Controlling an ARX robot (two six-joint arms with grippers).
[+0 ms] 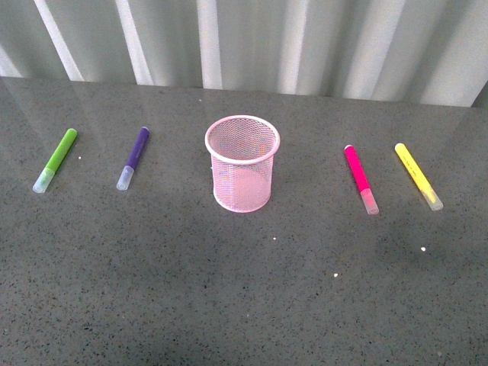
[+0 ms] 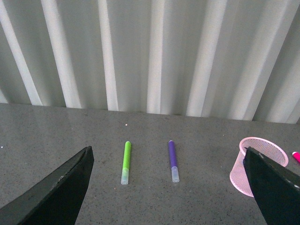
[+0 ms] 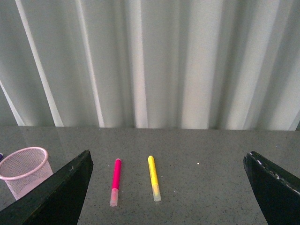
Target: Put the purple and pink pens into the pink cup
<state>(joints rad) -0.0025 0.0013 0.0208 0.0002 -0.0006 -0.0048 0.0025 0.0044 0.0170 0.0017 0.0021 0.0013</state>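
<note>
pink cup (image 1: 242, 183) stands upright at centre, purple pen (image 1: 133, 158) lying left of it, pink pen (image 1: 360, 179) right, both well apart from it; left gripper (image 2: 167, 150) and right gripper (image 3: 168, 153) fingers spread wide, empty.

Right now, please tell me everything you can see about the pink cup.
The pink cup is a light-pink wire-mesh cylinder with a rolled rim, slightly narrower at its base. It stands upright and looks empty. It rests on the grey speckled table, with the purple pen to its left and the pink pen to its right, both apart from it. Nothing but the table touches it.
</note>
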